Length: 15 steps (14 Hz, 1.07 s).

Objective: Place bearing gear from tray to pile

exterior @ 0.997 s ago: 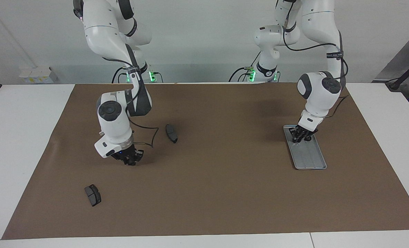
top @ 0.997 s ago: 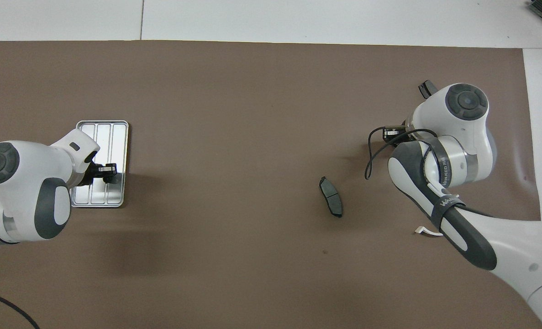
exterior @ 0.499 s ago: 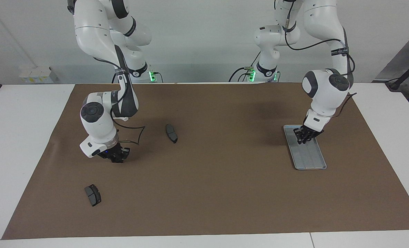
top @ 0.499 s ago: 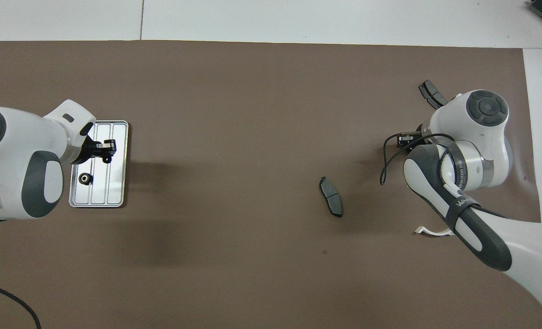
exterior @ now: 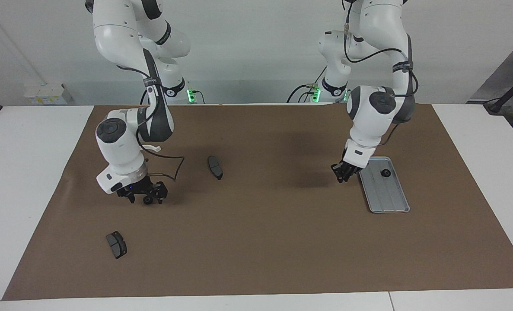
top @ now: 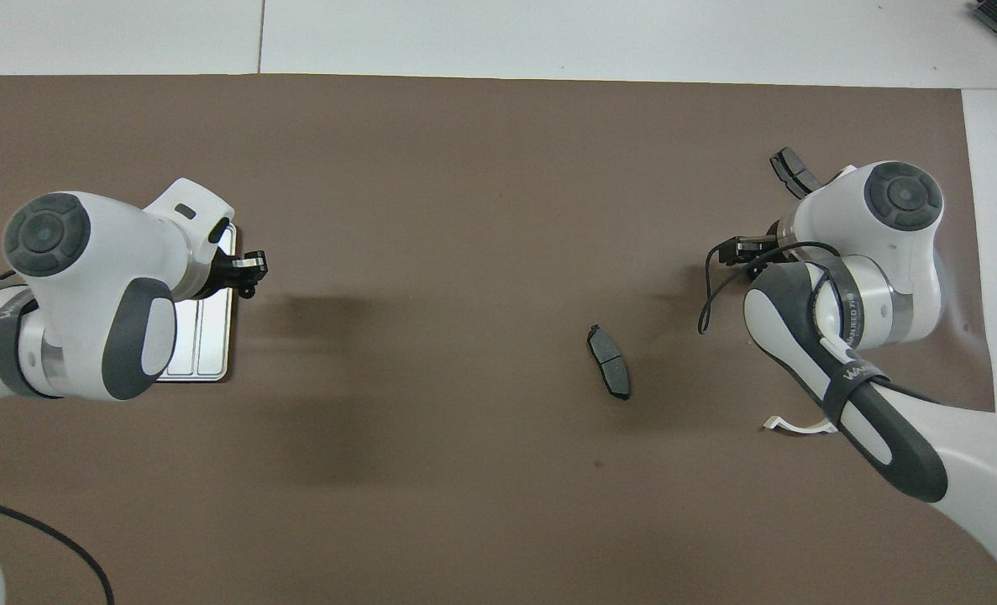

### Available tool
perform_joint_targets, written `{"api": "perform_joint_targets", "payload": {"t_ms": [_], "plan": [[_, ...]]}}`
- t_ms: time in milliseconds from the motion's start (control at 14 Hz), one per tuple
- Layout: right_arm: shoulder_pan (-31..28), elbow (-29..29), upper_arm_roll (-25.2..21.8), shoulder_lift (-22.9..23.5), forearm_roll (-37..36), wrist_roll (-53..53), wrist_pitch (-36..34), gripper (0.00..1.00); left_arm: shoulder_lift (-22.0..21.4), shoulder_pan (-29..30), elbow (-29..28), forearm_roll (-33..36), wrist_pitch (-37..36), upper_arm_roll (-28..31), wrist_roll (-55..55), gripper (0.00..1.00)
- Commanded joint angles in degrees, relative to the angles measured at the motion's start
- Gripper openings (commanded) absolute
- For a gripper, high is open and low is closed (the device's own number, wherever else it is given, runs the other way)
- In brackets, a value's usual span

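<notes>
**Left hand comes off the tray; gear stays put**

Swinging away from where it stood half a second ago, the left hand [exterior: 341, 175] [top: 250, 267] has left the flat silver-grey ridged metal tray [exterior: 388, 198] [top: 204, 353]. It now hangs over the brown mat [exterior: 282, 242] just beside the tray's rim, on the side toward the right arm's end of the white surface [exterior: 31, 172]. Its fingertips are slightly apart. Whether anything sits between them cannot be told.

The small black round bearing gear [exterior: 385, 173] lies in the tray, in the part nearer to the robots. It is apart from the left hand. In the overhead view the left arm covers it.

The right hand [exterior: 146, 198] [top: 737, 250] has spread its fingers since the earlier frames, and they now stand apart. It hangs low over the mat, well apart from the tray, toward the right arm's end. What lies directly under it cannot be made out.

The pile's parts are all well apart from the tray, toward the right arm's end:
- One dark grey curved brake-pad piece [exterior: 215, 167] [top: 609, 361] is the part closest to the tray.
- A second dark grey curved piece [exterior: 116, 244] [top: 790, 170] is the part farthest from the tray, and farther from the robots than the tray is.
- The white semicircular plastic bracket [top: 788, 426] shows at the edge of the right arm, nearer to the robots than the tray is.
</notes>
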Motion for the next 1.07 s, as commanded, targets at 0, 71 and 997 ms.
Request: {"api": "perform_joint_targets", "payload": {"t_ms": [0,71,997], "plan": [[1.6,-0.1,0.6,-3.1,1.1,4.9,-2.4,1.0,5.1,-6.0,6.7,-0.3,-1.3,0.9,-9.1,0.02],[2.4,-0.1,0.6,-4.2,1.2,6.3,-3.3,1.0,6.3,-8.1,8.4,-0.3,-1.3,0.9,-12.0,0.03],[2.6,-1.3,3.4,-20.6,4.8,5.1,-22.9,1.0,11.5,-18.3,13.3,-0.6,-0.8,1.0,-17.6,0.79]]}}
